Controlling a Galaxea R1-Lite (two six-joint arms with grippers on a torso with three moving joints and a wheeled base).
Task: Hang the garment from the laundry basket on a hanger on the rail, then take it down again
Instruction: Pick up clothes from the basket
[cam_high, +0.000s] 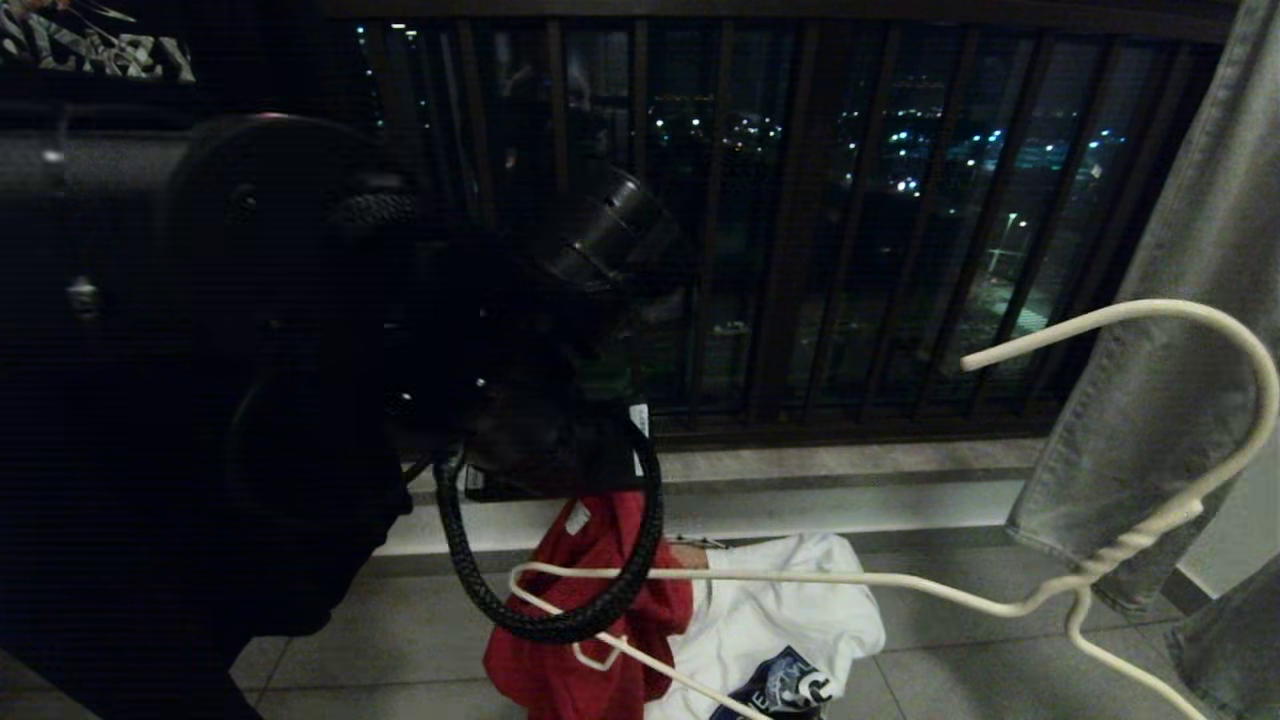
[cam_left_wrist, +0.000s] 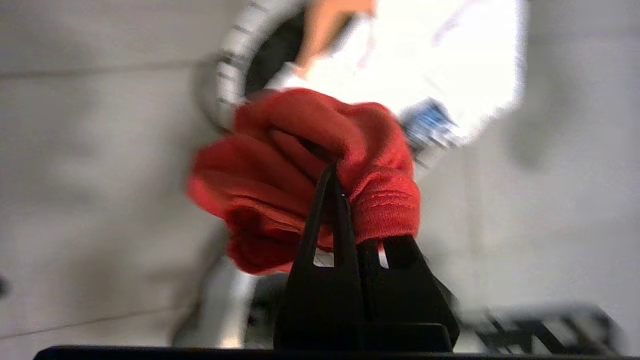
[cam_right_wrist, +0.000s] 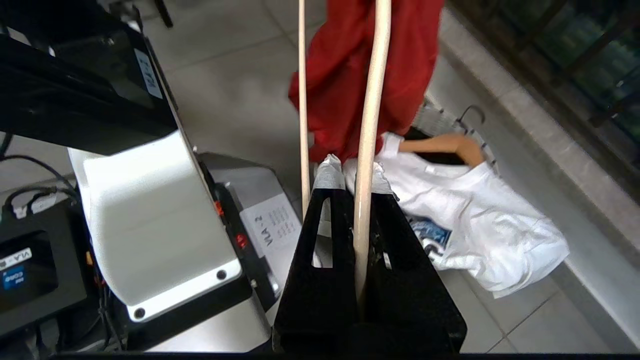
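Observation:
The garment (cam_high: 590, 590), a red T-shirt, hangs bunched from my left gripper (cam_left_wrist: 345, 200), which is shut on its ribbed collar above the floor. The left arm fills the left half of the head view, its gripper (cam_high: 540, 440) dark above the red cloth. My right gripper (cam_right_wrist: 356, 175) is shut on a wire of the thin white hanger (cam_right_wrist: 371, 100). The hanger (cam_high: 900, 582) lies level across the head view, hook (cam_high: 1230, 340) at the right, one shoulder overlapping the garment. The laundry basket (cam_left_wrist: 227, 75) sits on the floor below. The rail is out of view.
A white T-shirt (cam_high: 790, 600) with a dark print drapes over the basket, a wooden hanger (cam_right_wrist: 445, 145) in its neck. Grey jeans (cam_high: 1180, 300) hang at the right. Dark window railing bars (cam_high: 800, 200) stand behind a low ledge. My own base (cam_right_wrist: 150, 215) is close by.

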